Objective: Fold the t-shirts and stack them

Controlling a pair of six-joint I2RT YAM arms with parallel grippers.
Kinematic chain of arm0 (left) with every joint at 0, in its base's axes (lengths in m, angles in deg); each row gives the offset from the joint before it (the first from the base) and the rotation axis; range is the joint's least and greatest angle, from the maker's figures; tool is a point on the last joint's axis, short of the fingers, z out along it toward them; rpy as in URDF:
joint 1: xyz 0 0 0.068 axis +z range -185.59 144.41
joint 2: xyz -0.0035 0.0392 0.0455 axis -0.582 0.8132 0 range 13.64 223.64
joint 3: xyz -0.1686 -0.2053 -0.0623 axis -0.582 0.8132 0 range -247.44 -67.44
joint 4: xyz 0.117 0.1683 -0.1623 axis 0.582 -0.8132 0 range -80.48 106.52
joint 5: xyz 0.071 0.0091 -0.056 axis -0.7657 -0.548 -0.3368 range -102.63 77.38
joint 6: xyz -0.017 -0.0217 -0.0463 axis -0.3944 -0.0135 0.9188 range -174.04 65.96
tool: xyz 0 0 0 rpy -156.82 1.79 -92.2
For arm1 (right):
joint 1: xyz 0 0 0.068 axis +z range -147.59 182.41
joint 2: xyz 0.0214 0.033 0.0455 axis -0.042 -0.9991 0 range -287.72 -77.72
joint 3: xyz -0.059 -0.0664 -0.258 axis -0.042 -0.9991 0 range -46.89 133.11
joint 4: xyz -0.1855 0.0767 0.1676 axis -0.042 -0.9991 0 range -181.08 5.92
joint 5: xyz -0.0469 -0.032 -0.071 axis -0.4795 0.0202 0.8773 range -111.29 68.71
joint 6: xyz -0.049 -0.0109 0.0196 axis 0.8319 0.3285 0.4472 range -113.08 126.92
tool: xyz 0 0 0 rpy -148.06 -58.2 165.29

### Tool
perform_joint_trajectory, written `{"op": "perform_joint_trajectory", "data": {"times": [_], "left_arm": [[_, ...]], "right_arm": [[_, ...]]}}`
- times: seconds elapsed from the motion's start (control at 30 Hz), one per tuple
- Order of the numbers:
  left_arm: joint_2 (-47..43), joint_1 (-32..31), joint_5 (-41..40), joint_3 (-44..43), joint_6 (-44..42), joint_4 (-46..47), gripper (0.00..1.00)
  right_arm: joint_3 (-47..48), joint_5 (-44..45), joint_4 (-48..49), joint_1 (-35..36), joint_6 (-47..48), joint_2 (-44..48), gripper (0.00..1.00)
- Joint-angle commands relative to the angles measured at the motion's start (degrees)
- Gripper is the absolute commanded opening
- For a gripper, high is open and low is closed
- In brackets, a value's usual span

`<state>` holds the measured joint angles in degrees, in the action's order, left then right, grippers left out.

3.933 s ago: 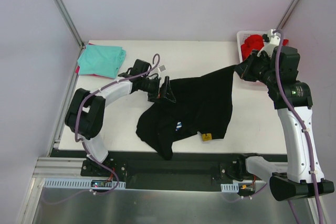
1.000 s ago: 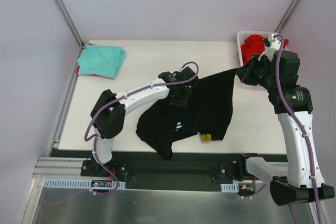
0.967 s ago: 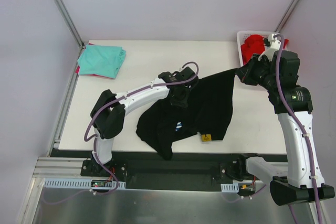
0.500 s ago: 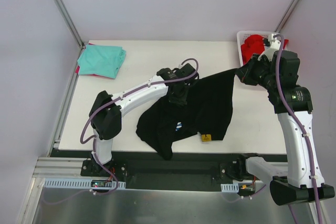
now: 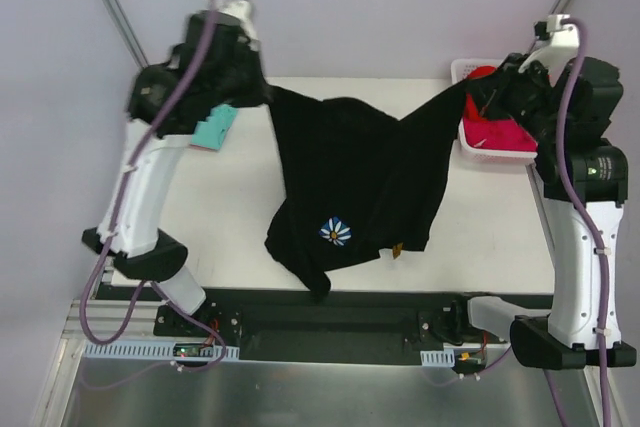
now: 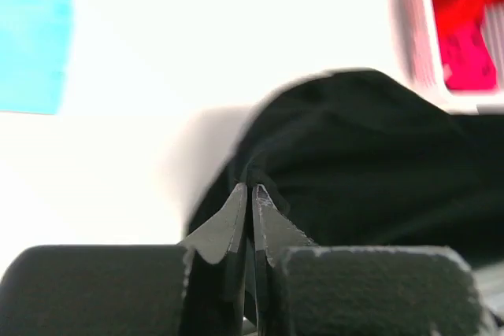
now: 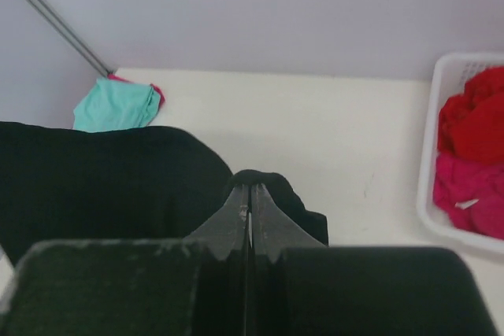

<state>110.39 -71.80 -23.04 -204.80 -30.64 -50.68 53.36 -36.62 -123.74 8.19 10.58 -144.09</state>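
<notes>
The large black t-shirt [image 5: 360, 172] hangs spread in the air between both arms, its white-and-blue flower print [image 5: 334, 231] facing the camera and its lower end resting near the table's front edge. My left gripper [image 5: 262, 89] is raised at the far left, shut on the shirt's left corner [image 6: 260, 175]. My right gripper [image 5: 478, 99] is raised at the far right, shut on the other corner [image 7: 264, 182]. In the wrist views, the left gripper [image 6: 252, 188] and right gripper [image 7: 250, 186] both show jaws pressed together on black cloth.
A folded teal t-shirt [image 5: 212, 130] lies at the far left corner, partly hidden by the left arm, with a red edge under it [image 7: 156, 92]. A white basket [image 5: 458, 72] at the far right holds a red t-shirt [image 7: 476, 120] and a pink one [image 7: 465, 182].
The left gripper shut on the black shirt and rose up and to the far left. The right arm lifted too. The shirt now hangs spread open, flower print showing.
</notes>
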Motion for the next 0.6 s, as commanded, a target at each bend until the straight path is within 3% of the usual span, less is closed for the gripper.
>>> {"op": "perform_joint_trajectory", "data": {"times": [0.0,0.1,0.23,0.3,0.43,0.57], "left_arm": [[-6.48,13.04,4.69,-3.44,-6.42,-8.39,0.0],[-11.31,21.14,9.87,2.79,-6.61,-4.44,0.0],[-12.02,24.94,9.45,2.71,-6.44,-3.82,0.0],[-11.59,27.32,10.32,1.57,-5.83,-3.12,0.0],[-9.4,33.64,17.17,0.08,-3.28,-1.1,0.0],[-3.79,37.51,23.41,-6.92,0.32,0.93,0.0]], "right_arm": [[6.71,-2.68,9.14,-2.96,1.53,-1.12,0.0],[11.01,-5.49,11.96,-4.98,-1.01,-3.32,0.01],[10.94,-15.48,21.79,-9.73,-14.76,-6.75,0.0],[9.62,-18.76,28.19,-13.14,-20.51,-7.81,0.01],[10.67,-23.42,31.66,-15.89,-27.39,-10.79,0.0],[17.24,-29.74,36.47,-17.38,-38.67,-17.09,0.0]]}}
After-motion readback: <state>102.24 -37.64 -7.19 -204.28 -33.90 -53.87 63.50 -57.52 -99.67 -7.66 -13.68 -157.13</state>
